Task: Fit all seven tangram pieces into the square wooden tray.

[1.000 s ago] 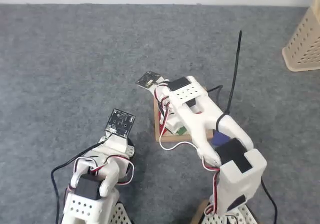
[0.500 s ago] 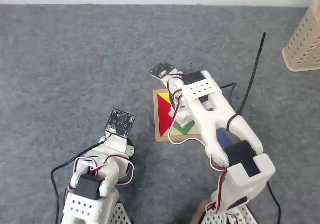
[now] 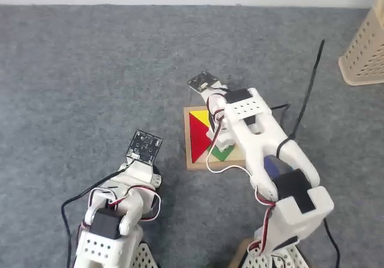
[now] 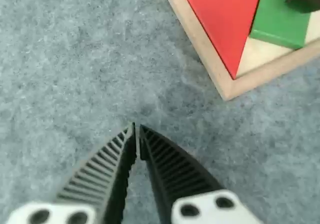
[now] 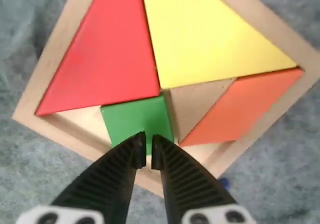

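Hovering over the green square (image 5: 135,116) in the square wooden tray (image 5: 56,48), the right end effector (image 5: 144,143) is pressed nearly together, empty. Red triangle (image 5: 107,58), yellow triangle (image 5: 205,38) and orange parallelogram (image 5: 240,101) sit fitted alongside. The left end effector (image 4: 137,131), also pressed together, hangs over the grey carpeted bench (image 4: 75,58) near the tray's corner.

Wooden tray (image 3: 188,141) partly hidden under right arm (image 3: 264,142), basket (image 3: 365,47) cut off by edge

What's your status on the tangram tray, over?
Left gripper shut, over carpet beside tray corner. Right gripper shut, empty, above green square. Red triangle, yellow triangle, orange piece also seated; bare gaps showing.
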